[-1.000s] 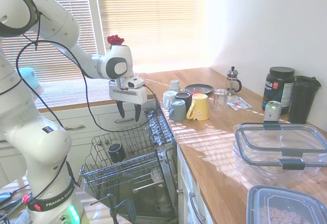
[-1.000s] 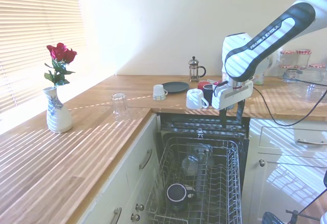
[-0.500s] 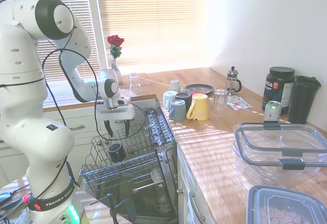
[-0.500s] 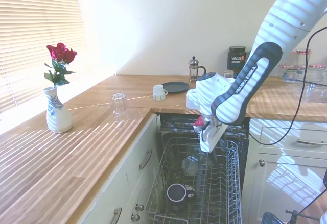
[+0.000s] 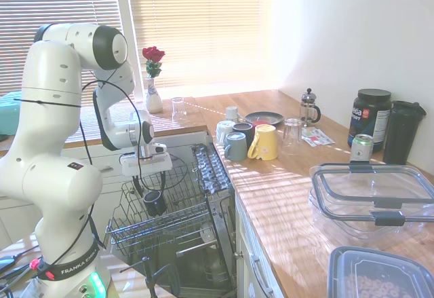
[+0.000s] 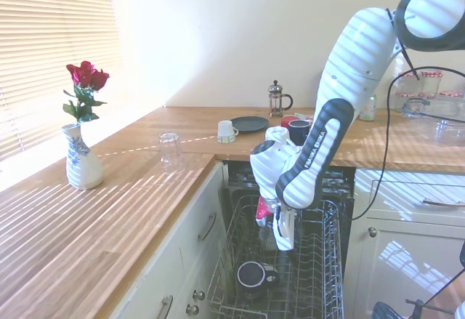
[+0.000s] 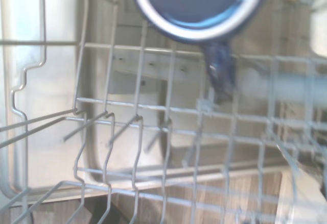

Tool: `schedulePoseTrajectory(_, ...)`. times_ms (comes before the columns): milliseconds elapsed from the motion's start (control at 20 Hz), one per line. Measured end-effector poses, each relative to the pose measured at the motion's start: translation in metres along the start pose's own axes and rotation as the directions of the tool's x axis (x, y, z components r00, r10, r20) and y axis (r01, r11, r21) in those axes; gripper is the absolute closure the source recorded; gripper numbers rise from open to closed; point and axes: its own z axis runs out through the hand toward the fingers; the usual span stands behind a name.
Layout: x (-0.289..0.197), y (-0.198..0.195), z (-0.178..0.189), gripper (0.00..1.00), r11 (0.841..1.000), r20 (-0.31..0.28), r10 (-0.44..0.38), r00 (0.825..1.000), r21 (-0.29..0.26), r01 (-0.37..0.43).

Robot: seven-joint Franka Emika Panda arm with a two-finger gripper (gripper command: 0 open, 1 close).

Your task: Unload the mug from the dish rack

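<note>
The black mug [image 5: 154, 203] stands upright with its mouth up in the front part of the grey wire dish rack [image 5: 178, 225], which is pulled out of the open dishwasher. My gripper [image 5: 150, 185] points straight down just above the mug, open, with the mug not yet between the fingers and nothing held. From the other side, the gripper [image 6: 282, 240] hangs over the dish rack [image 6: 328, 275], slightly behind the mug [image 6: 252, 275]. Close up in the wrist view, the mug's round mouth [image 7: 196, 2] and its handle [image 7: 219, 73] lie over the rack wires [image 7: 107, 132].
On the wooden counter [image 5: 298, 196] stand a grey-blue mug [image 5: 235, 146], a yellow mug [image 5: 265, 142], other cups, a glass [image 5: 291, 132] and a French press [image 5: 309, 106]. A vase with a rose [image 5: 153, 84] stands by the window. Plastic containers [image 5: 373, 199] sit front right.
The arm has swung from above the counter's edge down and forward into the rack. The gripper now sits low, just over the mug, and has stayed open.
</note>
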Motion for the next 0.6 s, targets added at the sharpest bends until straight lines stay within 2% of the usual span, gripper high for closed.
schedulePoseTrajectory(250,0.013,-0.012,0.023,0.0,0.996,0.007,-0.09,0.996,-0.01,0.09)
schedulePoseTrajectory(600,0.033,-0.031,0.057,0.0,0.991,0.033,-0.128,0.991,-0.023,0.129)
